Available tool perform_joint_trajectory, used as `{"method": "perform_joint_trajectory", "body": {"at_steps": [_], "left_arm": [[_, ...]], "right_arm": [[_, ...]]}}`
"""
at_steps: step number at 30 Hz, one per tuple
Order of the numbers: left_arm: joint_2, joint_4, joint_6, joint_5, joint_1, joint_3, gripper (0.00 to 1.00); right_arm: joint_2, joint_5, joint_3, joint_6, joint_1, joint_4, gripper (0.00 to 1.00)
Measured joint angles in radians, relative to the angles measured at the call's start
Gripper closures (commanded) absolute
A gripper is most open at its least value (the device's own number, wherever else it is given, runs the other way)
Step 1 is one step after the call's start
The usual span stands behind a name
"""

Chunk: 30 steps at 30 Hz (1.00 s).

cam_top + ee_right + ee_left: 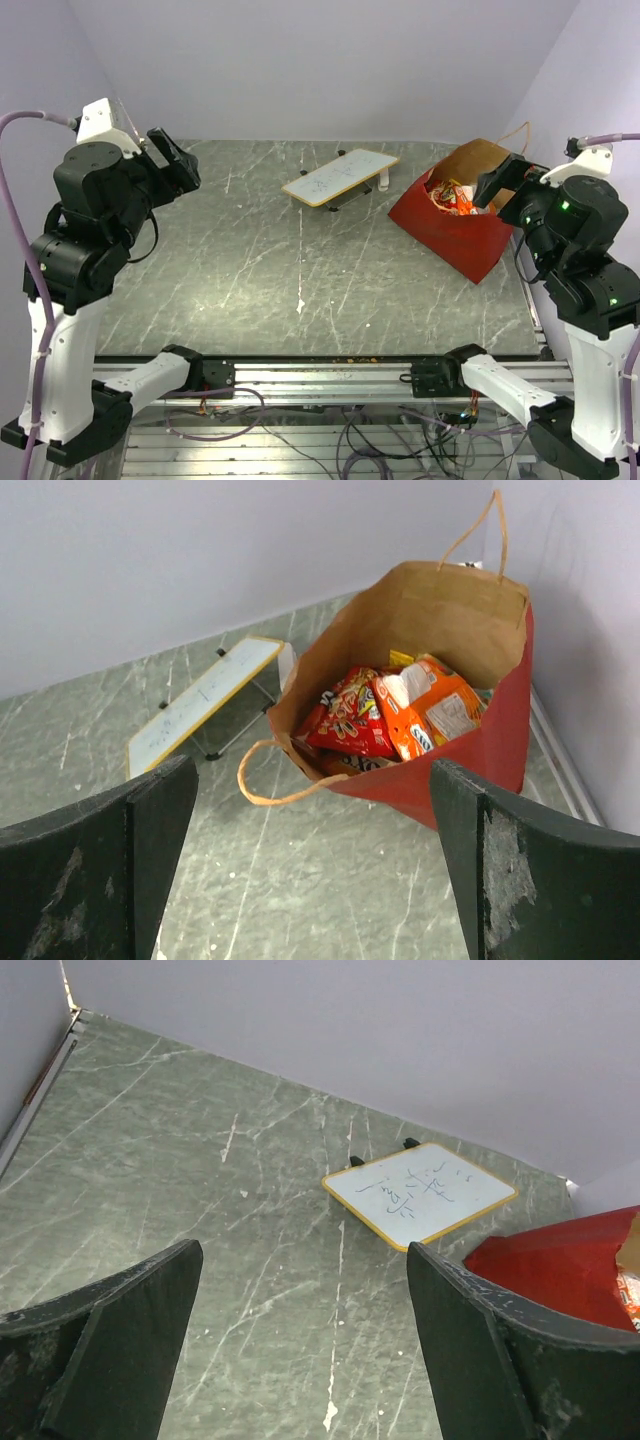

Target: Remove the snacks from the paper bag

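Left tool point(302, 1255) spread wide, empty, above the bench point(250, 270) | white board point(340, 177) lay tilted on small black feet toward the far middle | paper bag point(455, 235) sat open at far right, snacks point(390, 715) inside, red and orange packets uppermost | right tool point(312, 770) spread wide, empty, near the bag, facing its mouth.

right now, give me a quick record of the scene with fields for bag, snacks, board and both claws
bag: large red paper bag, brown inside, mouth open, far right of the grey marbled table
snacks: red crinkly packet and orange packet, both inside the bag
board: flat white tan-edged board, left of the bag, apart from it
left claw: open, empty, above the table
right claw: open, empty, facing the bag mouth
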Motion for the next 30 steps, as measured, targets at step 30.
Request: {"method": "perform_joint_trajectory", "body": {"at_steps": [30], "left_arm": [[-0.183, 0.071, -0.119, 0.184, 0.0, -0.084, 0.03]], "right_arm": [[0.03, -0.051, -0.02, 0.028, -0.059, -0.265, 0.0]]}}
